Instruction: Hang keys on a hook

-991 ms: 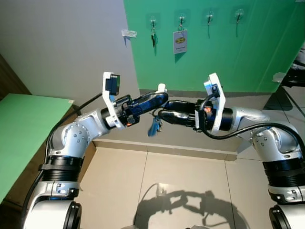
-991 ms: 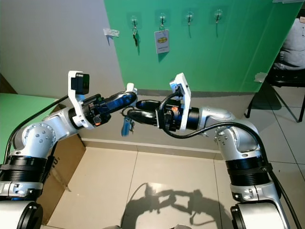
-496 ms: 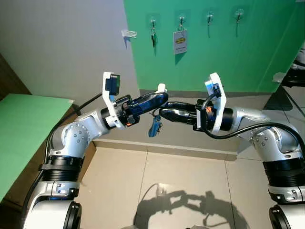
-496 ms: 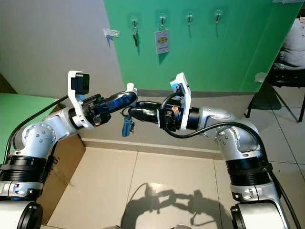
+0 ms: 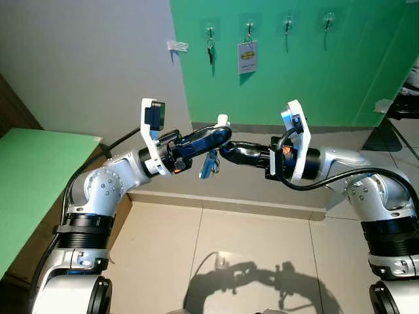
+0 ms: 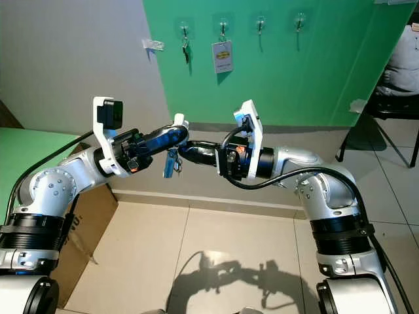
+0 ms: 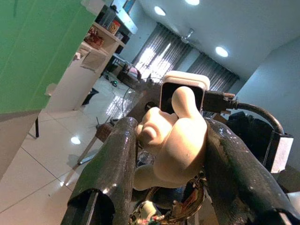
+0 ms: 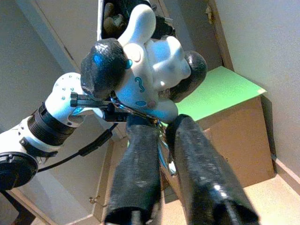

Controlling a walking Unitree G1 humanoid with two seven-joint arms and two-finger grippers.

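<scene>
Left tool is clenched on the white figurine charm of the keys, its two black fingers pressing the little figure from both sides out in front of the robot's chest. Right tool comes in from the opposite side, tip to tip with the left one, its fingers drawn close together just under the charm at the key ring, though whether they actually pinch the ring I cannot tell. The keys dangle below the meeting point, a blue tag and a bit of metal hanging free in the air above the tiled floor. Up on the green wall sits a row of four hooks: the first hook already carries a dark bunch of keys, the second hook carries a white card tag, and the two hooks to the right, and, hang bare. Both tools are well below that row and apart from the wall. A green-topped worktop stands at the robot's left.
</scene>
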